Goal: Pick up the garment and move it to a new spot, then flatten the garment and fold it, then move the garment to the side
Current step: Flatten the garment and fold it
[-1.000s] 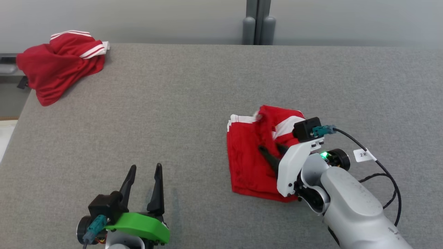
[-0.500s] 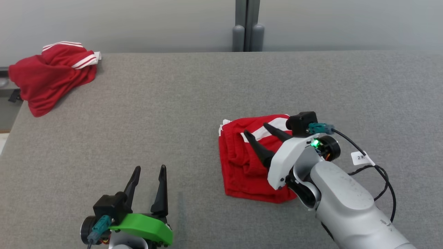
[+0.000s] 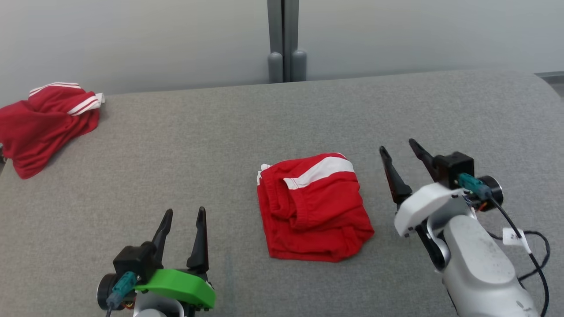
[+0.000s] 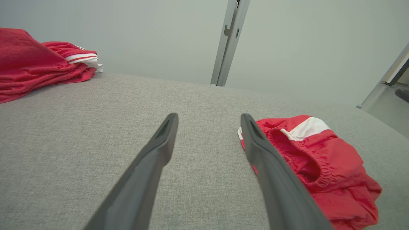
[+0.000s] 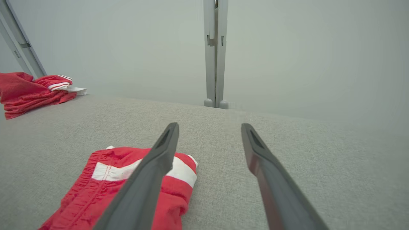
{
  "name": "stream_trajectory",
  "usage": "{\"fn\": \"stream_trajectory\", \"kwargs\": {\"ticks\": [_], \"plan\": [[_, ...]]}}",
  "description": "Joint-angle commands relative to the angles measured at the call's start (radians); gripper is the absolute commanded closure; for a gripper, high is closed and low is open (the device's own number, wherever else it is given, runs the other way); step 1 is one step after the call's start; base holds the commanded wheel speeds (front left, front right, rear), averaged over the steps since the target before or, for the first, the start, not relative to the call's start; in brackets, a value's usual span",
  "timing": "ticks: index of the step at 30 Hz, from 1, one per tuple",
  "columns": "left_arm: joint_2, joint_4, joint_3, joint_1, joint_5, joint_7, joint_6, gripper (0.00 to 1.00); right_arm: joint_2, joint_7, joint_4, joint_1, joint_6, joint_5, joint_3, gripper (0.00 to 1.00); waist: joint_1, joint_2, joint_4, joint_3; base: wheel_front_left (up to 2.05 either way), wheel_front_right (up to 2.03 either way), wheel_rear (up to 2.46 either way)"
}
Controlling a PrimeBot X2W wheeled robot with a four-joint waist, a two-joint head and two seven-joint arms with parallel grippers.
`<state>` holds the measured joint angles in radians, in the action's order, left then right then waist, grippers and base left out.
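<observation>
A red garment [image 3: 313,207] with a white stripe lies folded into a rough square on the grey table [image 3: 220,132], in the middle of the head view. The left wrist view has the garment [image 4: 319,159] at the right, and the right wrist view has the garment [image 5: 121,185] at the lower left. My right gripper [image 3: 398,147] stands open just right of it, apart from the cloth, with nothing between its fingers. My left gripper [image 3: 184,212] stands open at the lower left, well clear of the garment and holding nothing.
A second red garment with white stripes [image 3: 42,119] lies crumpled at the table's far left corner. A grey post [image 3: 284,44] rises behind the table's far edge against a pale wall. A black cable with a white tag [image 3: 513,235] hangs off my right wrist.
My right gripper opened, let go of the garment and drew back to the right; the cloth settled into a flatter fold. The head camera shifted. The left arm moved slightly.
</observation>
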<state>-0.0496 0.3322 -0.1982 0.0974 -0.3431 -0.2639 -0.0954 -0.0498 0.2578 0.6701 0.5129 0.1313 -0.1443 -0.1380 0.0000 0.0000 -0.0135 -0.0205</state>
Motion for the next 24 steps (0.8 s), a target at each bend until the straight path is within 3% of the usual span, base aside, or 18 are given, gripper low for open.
{"fn": "stream_trajectory", "kwargs": {"ticks": [1, 13, 24], "plan": [[-0.002, -0.001, 0.008, -0.015, 0.007, -0.001, 0.004, 0.0, -0.002, 0.006, -0.02, -0.04, -0.001, 0.019, 0.023, 0.0, 0.0, 0.0, -0.013, 0.01, 0.0, 0.0, 0.0], [-0.002, -0.018, 0.045, -0.09, 0.0, -0.001, 0.017, 0.0, -0.002, 0.008, -0.255, -0.288, -0.001, -0.01, 0.116, 0.0, 0.0, 0.0, -0.034, 0.025, 0.0, 0.0, 0.0], [-0.002, -0.043, 0.075, -0.135, -0.006, -0.001, 0.026, 0.0, -0.002, 0.009, -0.298, -0.379, -0.001, -0.033, 0.142, 0.0, 0.0, 0.0, -0.035, 0.026, 0.0, 0.0, 0.0]]}}
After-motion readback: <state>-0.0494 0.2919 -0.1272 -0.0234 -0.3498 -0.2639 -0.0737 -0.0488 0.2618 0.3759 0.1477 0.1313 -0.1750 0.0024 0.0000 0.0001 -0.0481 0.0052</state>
